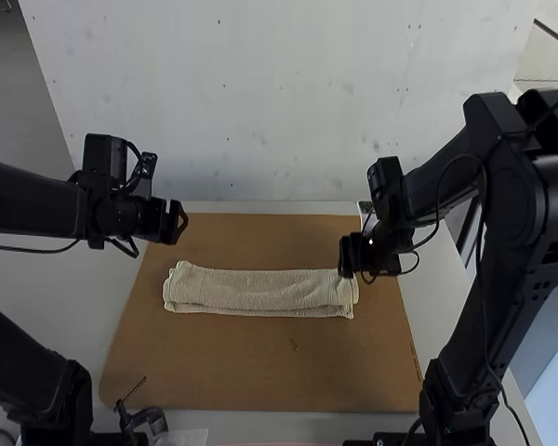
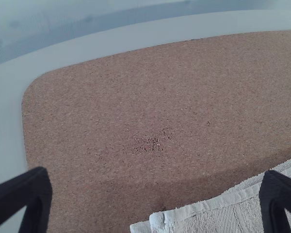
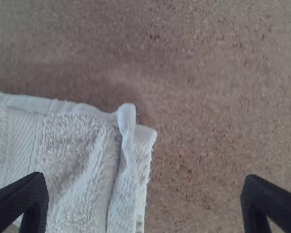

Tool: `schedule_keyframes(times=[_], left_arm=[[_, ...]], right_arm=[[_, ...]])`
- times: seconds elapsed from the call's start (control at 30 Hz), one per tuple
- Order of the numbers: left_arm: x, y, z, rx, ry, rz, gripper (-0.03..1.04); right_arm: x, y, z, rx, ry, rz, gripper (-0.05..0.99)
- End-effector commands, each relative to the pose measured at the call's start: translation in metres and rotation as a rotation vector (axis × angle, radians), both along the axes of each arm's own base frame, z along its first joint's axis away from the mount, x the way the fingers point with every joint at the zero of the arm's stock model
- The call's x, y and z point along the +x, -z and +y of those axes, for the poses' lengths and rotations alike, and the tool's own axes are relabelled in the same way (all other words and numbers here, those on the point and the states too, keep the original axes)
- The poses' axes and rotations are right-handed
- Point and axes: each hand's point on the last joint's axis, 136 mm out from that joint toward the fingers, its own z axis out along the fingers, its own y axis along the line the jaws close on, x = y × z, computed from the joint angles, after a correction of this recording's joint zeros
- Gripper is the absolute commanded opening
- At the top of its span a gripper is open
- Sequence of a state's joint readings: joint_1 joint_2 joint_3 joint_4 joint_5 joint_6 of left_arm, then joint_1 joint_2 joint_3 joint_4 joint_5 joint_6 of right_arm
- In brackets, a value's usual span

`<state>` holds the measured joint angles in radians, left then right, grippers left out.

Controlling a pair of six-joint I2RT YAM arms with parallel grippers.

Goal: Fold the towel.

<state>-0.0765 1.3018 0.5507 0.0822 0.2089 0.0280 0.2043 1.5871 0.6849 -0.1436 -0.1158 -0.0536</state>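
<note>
The towel [image 1: 260, 290] lies folded into a long narrow strip across the brown board, with layered edges along its near side. My left gripper [image 1: 179, 223] is above the board's far left part, just beyond the towel's left end. My right gripper [image 1: 347, 271] is over the towel's right end. In the left wrist view, my left gripper [image 2: 155, 196] is wide open, with a corner of the towel [image 2: 223, 216] near it. In the right wrist view, my right gripper [image 3: 145, 199] is open too, its fingers apart above the end of the towel [image 3: 63, 155].
The brown board [image 1: 260, 367] covers the middle of the white table [image 1: 288, 208]. A small dark clamp-like object [image 1: 147, 418] is at the near left edge. Bare board surrounds the towel on its near and far sides.
</note>
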Motion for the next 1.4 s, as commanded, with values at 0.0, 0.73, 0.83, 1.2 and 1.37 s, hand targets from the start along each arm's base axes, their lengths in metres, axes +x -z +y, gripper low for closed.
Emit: schedule_keyframes(times=[0.0,0.73,0.83,1.2,1.37], left_arm=[[-0.002,-0.003,0.004,-0.003,-0.015,-0.014,0.95],[-0.004,0.006,0.003,0.0,-0.01,0.01,0.95],[-0.004,0.007,0.006,0.002,-0.015,0.01,0.95],[-0.004,0.007,0.013,0.004,-0.027,0.009,0.95],[-0.005,0.008,0.014,0.005,-0.028,0.011,0.95]], right_arm=[[0.008,-0.013,-0.003,-0.006,-0.028,-0.035,0.88],[0.002,0.027,0.018,0.242,0.083,0.202,0.86],[0.004,0.034,0.019,0.245,0.091,0.223,0.86],[-0.005,0.048,0.032,0.248,0.098,0.282,0.65],[-0.01,0.052,0.036,0.255,0.089,0.307,0.51]])
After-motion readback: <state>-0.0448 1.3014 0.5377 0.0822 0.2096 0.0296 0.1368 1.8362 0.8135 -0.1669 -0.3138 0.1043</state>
